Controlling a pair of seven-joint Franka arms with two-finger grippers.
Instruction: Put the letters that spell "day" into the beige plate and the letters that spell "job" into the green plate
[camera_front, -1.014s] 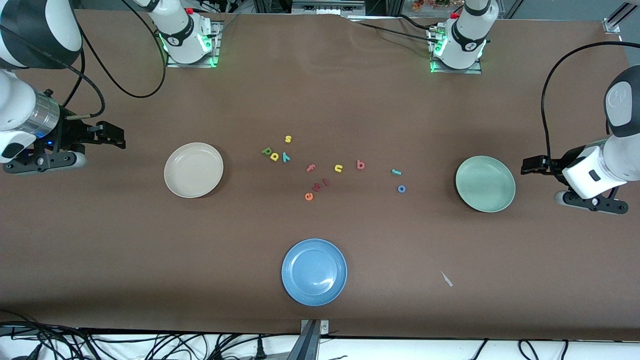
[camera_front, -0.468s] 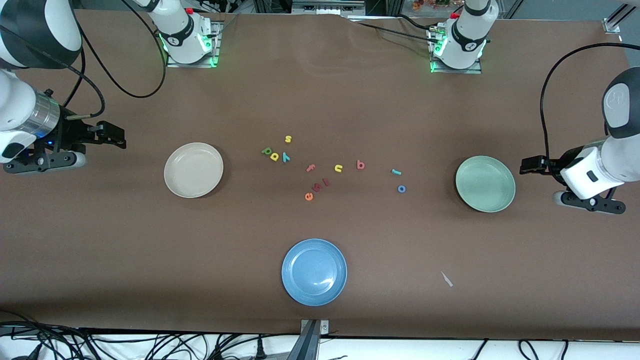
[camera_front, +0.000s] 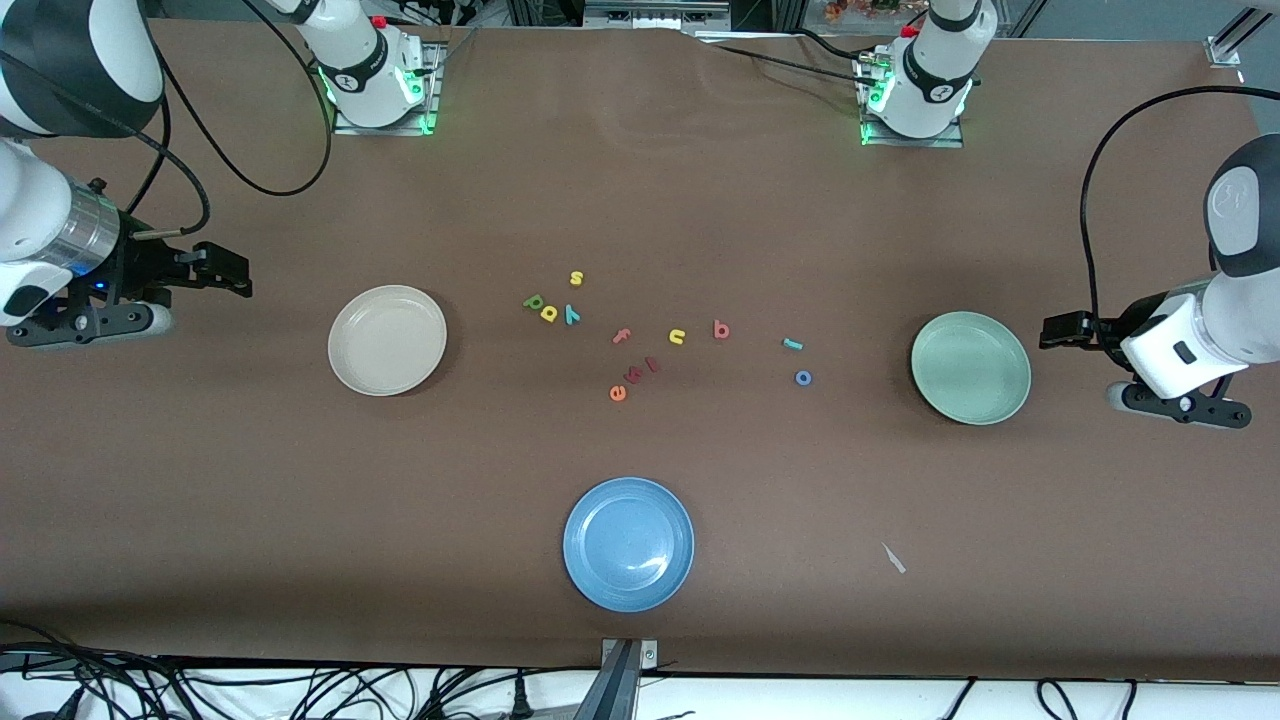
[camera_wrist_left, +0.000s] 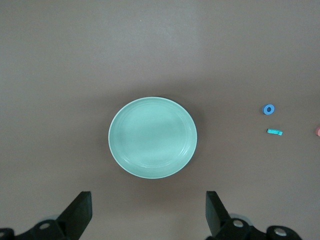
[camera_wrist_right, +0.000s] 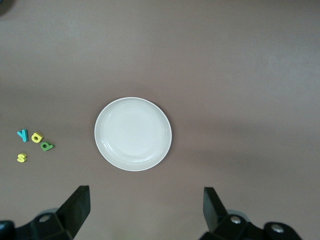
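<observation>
A brown tabletop (camera_front: 640, 200) carries everything we work with, and nothing has been sorted yet: both target plates lie bare. We judge the task to be at its very start, both arms waiting at the ends of the tabletop.

The beige plate (camera_front: 387, 340) sits toward the right arm's end, the green plate (camera_front: 970, 367) toward the left arm's end. Between them lie the letters. The green d (camera_front: 533, 301), yellow a (camera_front: 548, 313) and teal y (camera_front: 571, 314) cluster just beside one another, near the beige plate. The red-pink b (camera_front: 721, 329) lies mid-table, and the teal j (camera_front: 792, 344) and blue o (camera_front: 803, 377) are closer to the green plate. A blue plate (camera_front: 628, 543) lies nearest the front camera.

The right gripper (camera_front: 235, 275) hangs past the beige plate, fingers (camera_wrist_right: 75, 207) spread wide and holding nothing. The left gripper (camera_front: 1060, 328) sits beside the green plate, fingers (camera_wrist_left: 77, 212) likewise released and empty.

Next, we expect either arm must reach inward over a letter, descend and pinch a very small, flat piece, which calls for careful alignment.

The left wrist view shows the j, o and part of a pink letter with its plate; the right wrist view shows d, a, y and a yellow s (camera_wrist_right: 21, 158). Only the front view shows the b well.
</observation>
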